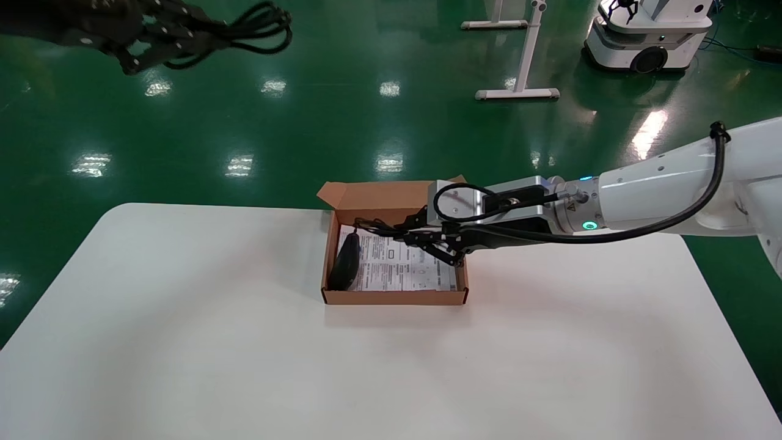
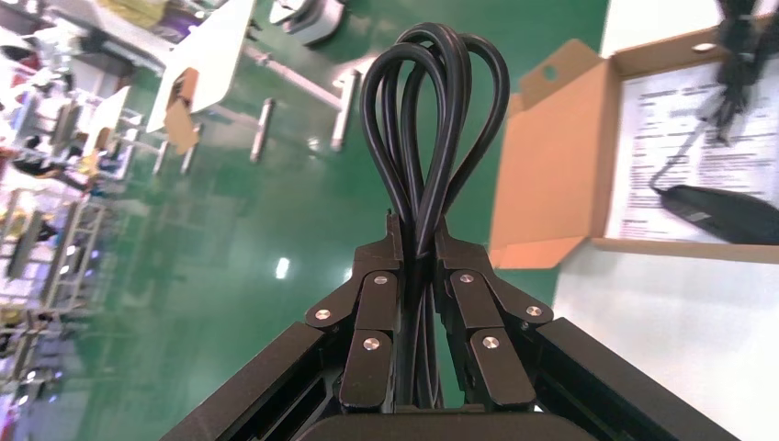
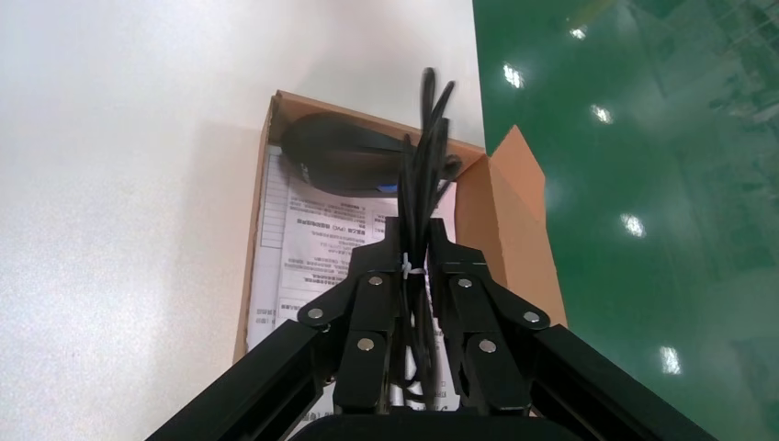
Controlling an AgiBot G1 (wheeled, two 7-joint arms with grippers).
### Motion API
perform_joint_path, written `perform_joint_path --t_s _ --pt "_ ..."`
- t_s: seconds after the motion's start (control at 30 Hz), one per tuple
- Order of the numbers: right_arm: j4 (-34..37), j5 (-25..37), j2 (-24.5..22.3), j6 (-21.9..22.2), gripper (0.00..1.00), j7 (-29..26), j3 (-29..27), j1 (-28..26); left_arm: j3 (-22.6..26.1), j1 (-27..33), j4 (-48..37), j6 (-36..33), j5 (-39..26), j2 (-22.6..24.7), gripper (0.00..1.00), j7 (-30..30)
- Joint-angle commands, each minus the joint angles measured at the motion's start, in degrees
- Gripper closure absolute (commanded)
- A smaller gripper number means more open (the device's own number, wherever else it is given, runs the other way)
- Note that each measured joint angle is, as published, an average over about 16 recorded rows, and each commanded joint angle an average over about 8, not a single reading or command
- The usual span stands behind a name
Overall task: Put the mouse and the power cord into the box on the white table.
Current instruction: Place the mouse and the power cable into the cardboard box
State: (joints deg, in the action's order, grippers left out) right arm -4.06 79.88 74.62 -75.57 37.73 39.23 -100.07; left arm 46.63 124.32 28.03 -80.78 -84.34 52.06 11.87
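The brown cardboard box (image 1: 394, 297) sits open on the white table (image 1: 244, 366), a printed sheet lining its bottom. Inside, along its left wall, lies the black mouse (image 1: 346, 263) (image 3: 349, 165) (image 2: 726, 213). My right gripper (image 1: 412, 235) (image 3: 413, 234) hovers over the box interior, shut on the mouse's thin tied cable bundle (image 3: 424, 147). High at the far left, off the table and above the green floor, my left gripper (image 1: 183, 44) (image 2: 418, 234) is shut on the power cord (image 1: 256, 27) (image 2: 432, 101), whose thick black loops stick out past the fingertips. The plug is hidden.
The box's lid flap (image 1: 382, 195) stands up at its far side. Beyond the table is green floor with a white stand's feet (image 1: 518, 93) and another robot's base (image 1: 647, 36) at the back right. Wide white tabletop lies to both sides of the box.
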Motion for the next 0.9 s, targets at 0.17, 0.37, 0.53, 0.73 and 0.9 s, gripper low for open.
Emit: perform_joint_path --t_s 0.17,0.37,0.53,0.73,0.9 --pt "1.29 -0.06 0.31 -0.19 0.0 0.82 -0.03 -0.41 0.3 -0.91 0.5 -0.77 0.2 1.01 1.0 -0.41" --pt "1.99 -0.23 0.29 -0.32 0.0 1.31 -0.14 -0.88 0.35 -1.92 0.67 -0.9 0.57 1.79 1.0 -0.47" --pt "2.35 -0.93 -0.69 0.17 0.0 1.51 -0.66 -2.44 0.44 -2.6 0.63 -0.97 0.77 2.57 1.0 -0.28" --pt "3.01 -2.34 -3.42 1.49 0.0 1.36 -1.68 -5.22 0.05 -5.76 -0.81 -1.64 2.73 4.43 1.0 -0.41" --pt "4.39 -2.82 -8.18 0.98 0.0 0.48 -2.03 -7.08 -0.18 -12.01 -3.59 -1.69 5.35 9.48 1.0 0.78"
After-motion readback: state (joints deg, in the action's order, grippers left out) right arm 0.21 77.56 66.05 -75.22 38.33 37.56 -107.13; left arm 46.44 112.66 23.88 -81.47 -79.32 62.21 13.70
